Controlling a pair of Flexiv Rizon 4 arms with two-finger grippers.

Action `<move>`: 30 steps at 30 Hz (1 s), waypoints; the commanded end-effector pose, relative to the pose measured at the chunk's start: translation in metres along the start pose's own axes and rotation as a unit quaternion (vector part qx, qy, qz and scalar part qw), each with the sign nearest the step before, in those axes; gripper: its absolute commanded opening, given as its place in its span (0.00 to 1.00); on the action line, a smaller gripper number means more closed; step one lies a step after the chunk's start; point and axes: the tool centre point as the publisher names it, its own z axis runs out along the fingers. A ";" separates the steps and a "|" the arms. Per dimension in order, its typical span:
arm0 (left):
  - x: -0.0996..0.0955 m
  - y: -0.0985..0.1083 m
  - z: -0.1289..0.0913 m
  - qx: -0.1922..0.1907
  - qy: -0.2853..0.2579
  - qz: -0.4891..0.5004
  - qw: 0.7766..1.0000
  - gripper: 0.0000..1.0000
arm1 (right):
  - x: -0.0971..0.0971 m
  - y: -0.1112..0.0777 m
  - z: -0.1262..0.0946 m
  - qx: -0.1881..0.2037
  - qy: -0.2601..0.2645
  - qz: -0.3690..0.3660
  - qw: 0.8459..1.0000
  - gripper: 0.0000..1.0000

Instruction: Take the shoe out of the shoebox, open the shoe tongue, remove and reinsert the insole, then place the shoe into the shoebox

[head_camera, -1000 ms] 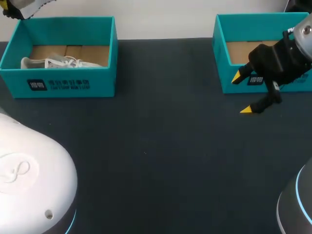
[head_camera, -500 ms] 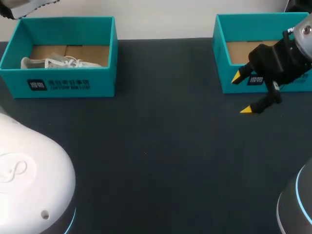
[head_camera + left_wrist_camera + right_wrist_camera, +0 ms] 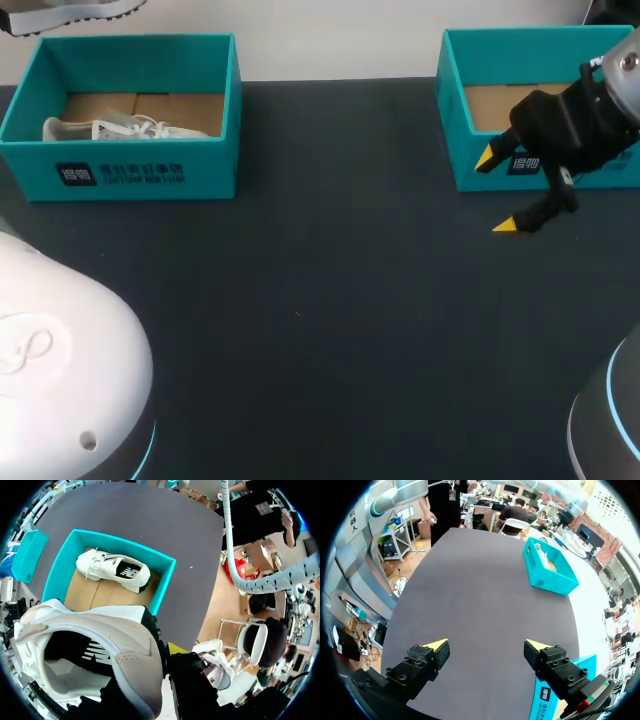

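My left gripper [image 3: 161,652] is shut on the heel end of a white and beige shoe [image 3: 95,650], held high above the left teal shoebox [image 3: 164,587]. One yellow fingertip shows beside the shoe; the other is hidden behind it. A second white shoe [image 3: 112,570] lies in that box on the cardboard floor. In the head view only the held shoe's sole [image 3: 70,12] shows, above the left shoebox [image 3: 130,170] with the other shoe [image 3: 125,129] in it. My right gripper [image 3: 497,192] hangs open and empty in front of the right shoebox [image 3: 460,120].
The right wrist view shows the open right gripper [image 3: 486,647] over the dark tabletop [image 3: 480,595], with the left shoebox [image 3: 547,572] far ahead and the right shoebox [image 3: 552,692] beside one finger. Parts of my arms show at the near corners of the head view.
The held shoe has shifted to the right along the head view's upper left edge. The right arm and both boxes have not moved.
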 end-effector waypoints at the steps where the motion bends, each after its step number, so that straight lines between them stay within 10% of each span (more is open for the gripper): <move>1: 0.004 -0.017 0.002 -0.094 -0.003 0.066 0.993 0.00 | -0.001 0.000 0.002 0.001 0.001 0.000 1.000 1.00; 30: -0.031 -0.021 0.058 -0.154 -0.009 0.168 0.974 0.00 | -0.001 0.000 0.002 0.001 0.001 0.000 1.000 1.00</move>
